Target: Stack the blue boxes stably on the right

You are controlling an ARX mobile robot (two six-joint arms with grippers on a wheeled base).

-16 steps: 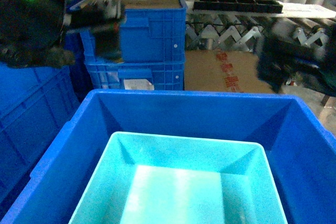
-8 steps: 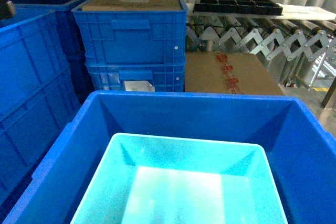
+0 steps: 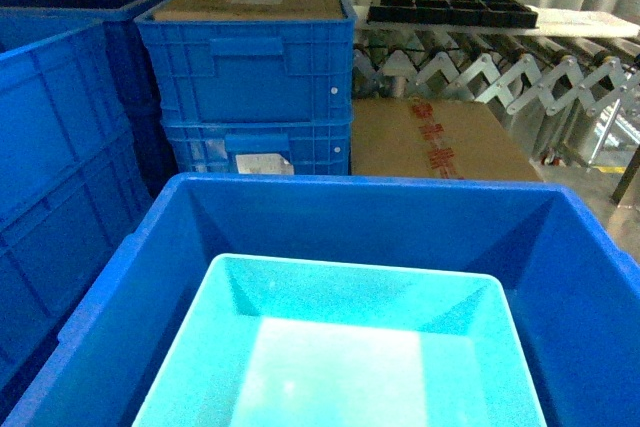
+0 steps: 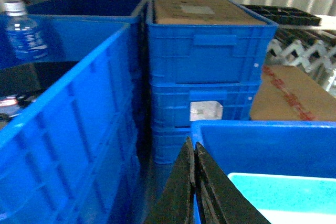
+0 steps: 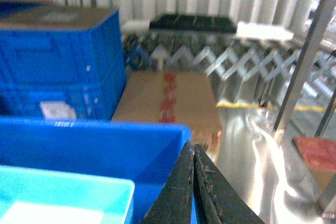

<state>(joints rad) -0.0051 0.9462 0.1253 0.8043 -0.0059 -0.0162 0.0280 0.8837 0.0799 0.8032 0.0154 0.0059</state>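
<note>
- Grippers first: left gripper (image 4: 195, 182) low beside the near-left corner of the dark blue crate (image 3: 130, 277), fingers pressed together on nothing; right gripper (image 5: 191, 187) at the crate's right wall, likewise closed and empty.
- Neither arm visible from the head camera.
- Turquoise tub (image 3: 340, 347) nested inside the crate, near the front, well below the crate's rim.
- Step in hand, as a judgement: drawing both arms back from the tub. Best done by raising both grippers evenly to clear the crate walls without knocking the tub.
- Tub's look: smooth pale turquoise plastic, open top, sloping walls, thin rim, flat glossy floor catching a white glare; appears empty.
- Beyond: stacked ribbed crates (image 3: 250, 77), cardboard box (image 3: 430, 142), folding roller conveyor (image 3: 480, 67).
</note>
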